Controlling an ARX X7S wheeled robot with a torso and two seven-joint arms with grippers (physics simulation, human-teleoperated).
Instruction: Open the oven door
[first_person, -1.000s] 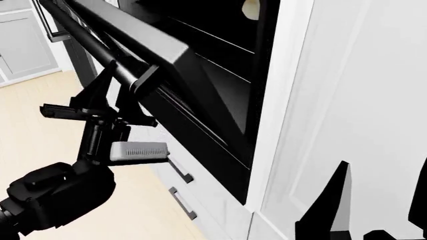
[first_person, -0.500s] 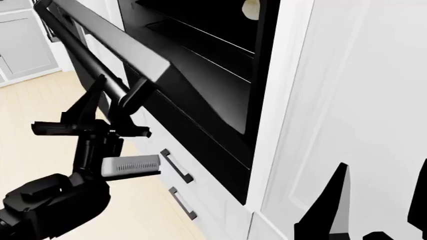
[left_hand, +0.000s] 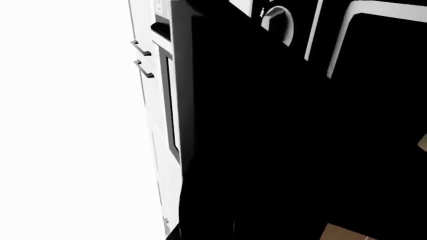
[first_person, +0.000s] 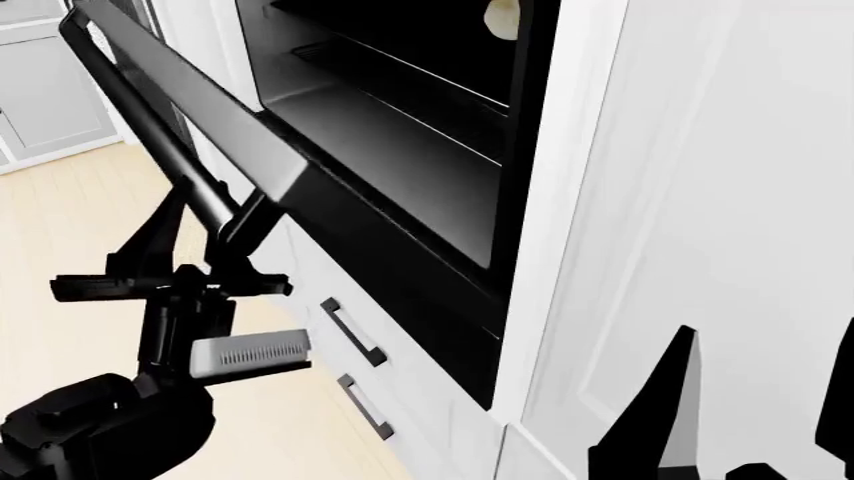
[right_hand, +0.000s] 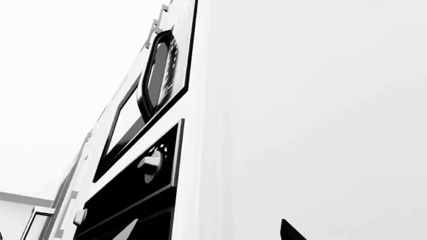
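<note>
The oven door (first_person: 200, 90) hangs partly open, tilted down and outward from the black oven cavity (first_person: 400, 110). Its bar handle (first_person: 140, 110) runs along the door's outer edge. My left gripper (first_person: 211, 215) is open, its two fingers straddling the near end of the bar from below. In the left wrist view the door (left_hand: 267, 130) fills most of the picture as a black mass and the fingers are lost in it. My right gripper (first_person: 767, 340) stands open and empty at the lower right, facing a white cabinet panel (right_hand: 300, 100); it also shows as gripper (right_hand: 207, 230).
White drawer fronts with small black handles (first_person: 354, 335) sit under the oven. A white cabinet post (first_person: 561, 200) borders the cavity on the right. Wooden floor (first_person: 67, 210) lies to the left. A black control panel with a knob (right_hand: 150, 165) shows in the right wrist view.
The oven door has swung further down and outward, baring more of the cavity. My left gripper has dropped lower and leftward with the handle. The right gripper has not moved.
</note>
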